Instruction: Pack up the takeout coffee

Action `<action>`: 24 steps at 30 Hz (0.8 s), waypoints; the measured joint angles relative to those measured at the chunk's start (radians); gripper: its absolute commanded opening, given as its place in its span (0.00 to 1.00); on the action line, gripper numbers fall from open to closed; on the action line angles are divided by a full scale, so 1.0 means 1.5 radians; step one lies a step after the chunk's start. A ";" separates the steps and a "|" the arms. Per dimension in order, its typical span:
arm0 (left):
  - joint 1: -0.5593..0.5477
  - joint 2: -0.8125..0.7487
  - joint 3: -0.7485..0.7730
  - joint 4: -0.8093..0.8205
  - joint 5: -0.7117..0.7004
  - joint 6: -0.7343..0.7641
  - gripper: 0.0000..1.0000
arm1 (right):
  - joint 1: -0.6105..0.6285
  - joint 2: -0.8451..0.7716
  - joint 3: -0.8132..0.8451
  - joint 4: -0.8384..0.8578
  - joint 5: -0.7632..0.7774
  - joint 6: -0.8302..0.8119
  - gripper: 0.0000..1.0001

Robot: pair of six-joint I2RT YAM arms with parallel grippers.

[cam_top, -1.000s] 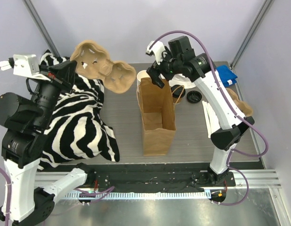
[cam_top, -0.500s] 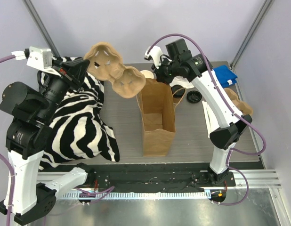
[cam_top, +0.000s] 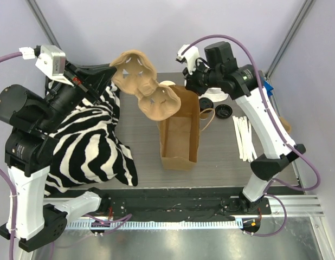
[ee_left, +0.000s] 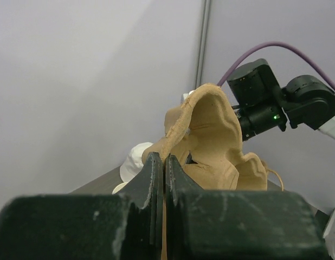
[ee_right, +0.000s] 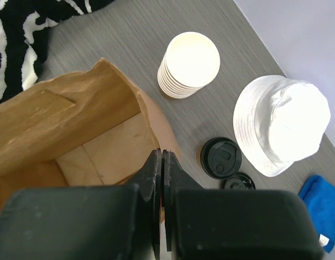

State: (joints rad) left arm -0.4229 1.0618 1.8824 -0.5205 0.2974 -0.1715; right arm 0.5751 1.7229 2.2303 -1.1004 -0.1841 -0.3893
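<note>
Both pairs of jaws are pressed fully shut: the left jaws pinch an edge of the pulp cup tray (cam_top: pixel 148 89), and the right jaws pinch the far rim of the paper bag (cam_top: pixel 179 135).
Nearest the arm bases, a zebra-striped cloth (cam_top: pixel 86 141) lies on the left of the tabletop (cam_top: pixel 221 157) and a bundle of white straws (cam_top: pixel 243 138) on the right. Between them the bag stands open, with the tray held in the air over its far left corner. Just beyond the bag's rim the takeout coffee (ee_right: pixel 220 157) stands upright on the tabletop, black lid on, outside the bag, and a loose black lid (ee_right: pixel 238 184) lies just beside it. Farther back are a stack of lidless cups (ee_right: pixel 188 65), a white hat (ee_right: pixel 281 124) and a blue cloth (ee_right: pixel 322 208).
</note>
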 measured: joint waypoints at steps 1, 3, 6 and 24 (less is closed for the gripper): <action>0.000 0.002 0.001 0.001 0.005 0.000 0.00 | 0.001 -0.013 -0.008 0.002 0.001 0.001 0.01; 0.000 0.004 0.001 0.001 0.013 -0.001 0.00 | 0.003 -0.036 -0.029 0.005 0.002 0.002 0.01; 0.000 0.005 0.000 0.003 0.019 -0.003 0.00 | 0.004 -0.051 -0.057 0.005 0.002 0.002 0.01; 0.000 -0.007 -0.049 0.010 0.019 -0.003 0.00 | 0.004 -0.017 -0.125 -0.010 0.049 -0.003 0.56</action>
State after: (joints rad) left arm -0.4229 1.0519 1.8088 -0.5060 0.3252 -0.1761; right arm 0.5808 1.6981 2.0434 -1.1156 -0.1101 -0.3943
